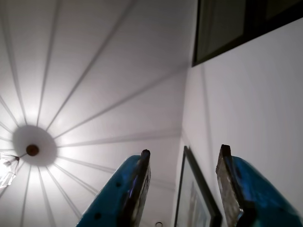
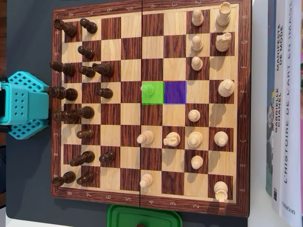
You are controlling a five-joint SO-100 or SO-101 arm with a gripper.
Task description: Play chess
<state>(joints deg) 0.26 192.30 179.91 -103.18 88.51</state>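
The wooden chessboard [image 2: 151,201] fills the overhead view, with dark pieces [image 2: 85,71] along its left side and light pieces [image 2: 196,116] on the right half. One square is tinted green with a light pawn [image 2: 148,90] on it, and the square to its right is tinted purple [image 2: 175,92] and bare. In the wrist view my gripper [image 1: 185,149] points up at the ceiling, open, with nothing between its blue fingers [image 1: 128,189]. Only a teal part of the arm [image 2: 23,104] shows in the overhead view, left of the board.
Books [image 2: 286,109] lie along the board's right edge. A green container [image 2: 144,217] sits below the board's bottom edge. The wrist view shows a ceiling lamp [image 1: 32,150], a framed picture [image 1: 194,198] and a dark window [image 1: 227,23].
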